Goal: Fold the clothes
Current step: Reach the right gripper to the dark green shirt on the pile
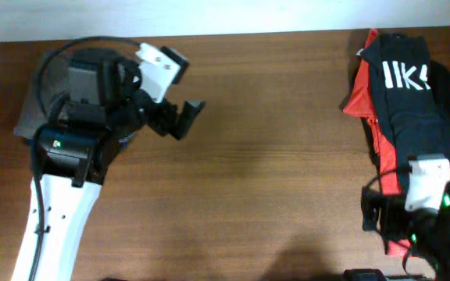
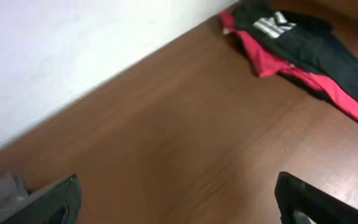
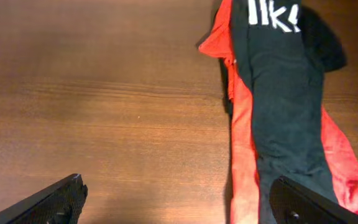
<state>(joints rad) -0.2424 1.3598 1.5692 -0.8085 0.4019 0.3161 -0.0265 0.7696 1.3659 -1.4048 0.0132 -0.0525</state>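
The black soft cloth T-shirt (image 1: pixel 416 109) lies on top of a red cloth garment (image 1: pixel 363 94) at the right side of the brown wooden table (image 1: pixel 272 156), close to the far edge. The long axis of this pile runs from the far edge toward the right arm, and its near end goes under that arm. The right gripper (image 3: pixel 179 205) is therefore much nearer; the pile lies ahead of it, toward its right finger. The left gripper (image 1: pixel 180 90) is well apart, across the table. Both claws are spread wide and hold nothing. The white block letters (image 1: pixel 406 76) show only upright strokes and a "K"; I cannot read the whole word.
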